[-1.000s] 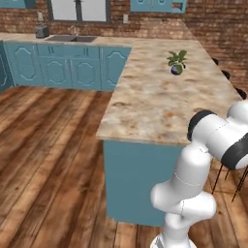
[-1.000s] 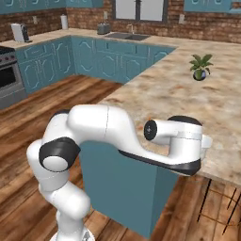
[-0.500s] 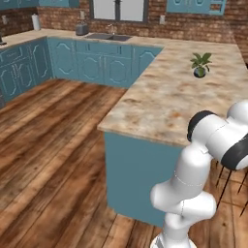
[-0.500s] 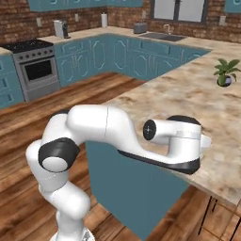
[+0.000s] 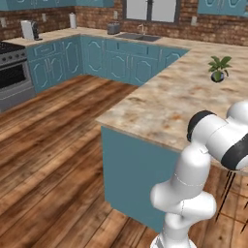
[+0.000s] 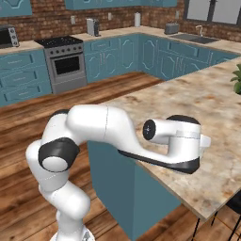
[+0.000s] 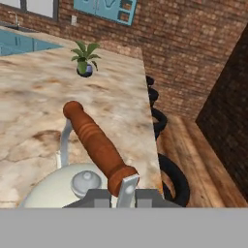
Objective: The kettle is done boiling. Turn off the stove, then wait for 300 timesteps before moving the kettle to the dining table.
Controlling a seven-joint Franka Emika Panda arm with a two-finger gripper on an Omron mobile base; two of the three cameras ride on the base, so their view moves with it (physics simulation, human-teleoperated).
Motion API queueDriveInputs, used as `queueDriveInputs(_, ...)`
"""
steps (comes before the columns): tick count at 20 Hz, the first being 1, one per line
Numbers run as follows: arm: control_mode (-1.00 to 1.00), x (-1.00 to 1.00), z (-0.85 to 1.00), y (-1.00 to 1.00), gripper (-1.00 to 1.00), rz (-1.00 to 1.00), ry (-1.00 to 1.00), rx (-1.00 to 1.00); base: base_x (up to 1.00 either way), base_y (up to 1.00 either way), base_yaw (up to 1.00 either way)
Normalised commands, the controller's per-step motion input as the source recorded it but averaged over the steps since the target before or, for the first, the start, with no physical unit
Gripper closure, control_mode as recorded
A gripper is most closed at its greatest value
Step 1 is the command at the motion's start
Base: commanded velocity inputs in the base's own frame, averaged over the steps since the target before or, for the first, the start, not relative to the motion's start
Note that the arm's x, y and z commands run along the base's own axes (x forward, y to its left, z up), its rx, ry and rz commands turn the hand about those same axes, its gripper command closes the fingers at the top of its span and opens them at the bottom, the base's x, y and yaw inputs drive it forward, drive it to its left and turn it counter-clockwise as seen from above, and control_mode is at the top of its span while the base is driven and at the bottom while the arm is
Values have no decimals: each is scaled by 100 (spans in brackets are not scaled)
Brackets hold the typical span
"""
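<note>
One kettle (image 7: 72, 186), white with a round lid knob and a brown ribbed handle, sits at the bottom of the hand view directly under the pincer (image 7: 125, 191), above the marbled tabletop of the dining table (image 7: 43, 111). The near end of the handle runs down between the finger tips, so the pincer looks clenched on it, though the tips are mostly cut off by the frame edge; whether the kettle's base touches the stone cannot be told. One small potted plant (image 7: 85, 59) stands on the same tabletop, well beyond the kettle toward the brick wall. Beside the table's right edge, on the side near the kettle, black round stool shapes (image 7: 167, 169) line up; at least three show, the count beyond that being unclear. In the right base view the one white arm (image 6: 122, 136) reaches from its base over the table's corner (image 6: 155, 113). One stove (image 6: 66, 63) stands well apart from the table, against the wall cabinets, with one coffee maker on the counter just beside it. One sink (image 5: 135, 37) lies in the wall counter under the window, across the wooden floor from the table.
</note>
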Motion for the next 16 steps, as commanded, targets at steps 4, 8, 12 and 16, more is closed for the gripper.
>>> queueDriveInputs(4, 100, 0, 0, 0, 100, 0, 0, 0, 10, -35, 18)
queueDriveInputs(8, 100, 0, 0, 0, 100, 0, 0, 0, 0, 0, 0)
queueDriveInputs(12, -100, 2, 0, 0, 100, 0, 0, 0, 1, 0, 0)
queueDriveInputs(16, -100, 8, -1, 0, 100, 0, 0, 3, 0, 0, 0)
